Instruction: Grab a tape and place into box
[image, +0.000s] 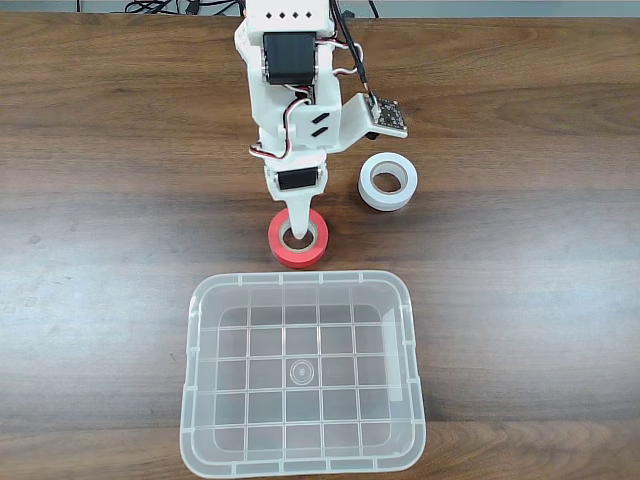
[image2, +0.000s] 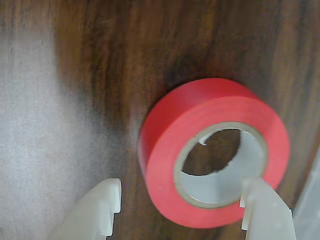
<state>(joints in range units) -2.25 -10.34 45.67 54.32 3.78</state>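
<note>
- Red-orange tape (image: 298, 238), flat on dark wood-grain table (image: 100, 200), hole up; just short of near rim of box (image: 302, 380), apart from it in the fixed view.
- Clear plastic box, grid-patterned floor, nothing inside; tape not yet delivered.
- White roll (image: 387, 181), near the tape, to its right in the fixed view, not touching.
- Gripper (image2: 185, 200) lowered over the tape, part open: one white finger (image2: 262, 207) at the grey-brown core, at or inside the hole's edge; the other well outside the roll's wall, over bare wood. Nothing held; contact with the roll not certain from these views.
- Risk, pinch placement: fingers straddling one wall of the ring rather than the whole roll; closing likely to catch only that wall, roll tilting or swinging on lift.
- Risk, slide: outer finger travelling far before meeting the wall; light roll likely pushed across smooth wood, possibly against the box rim.
- Risk, shallow depth: tips too high on the wall, smooth tape face slipping out during lift.
- Risk, carry: box rim close ahead; low carry likely to clip it.
</note>
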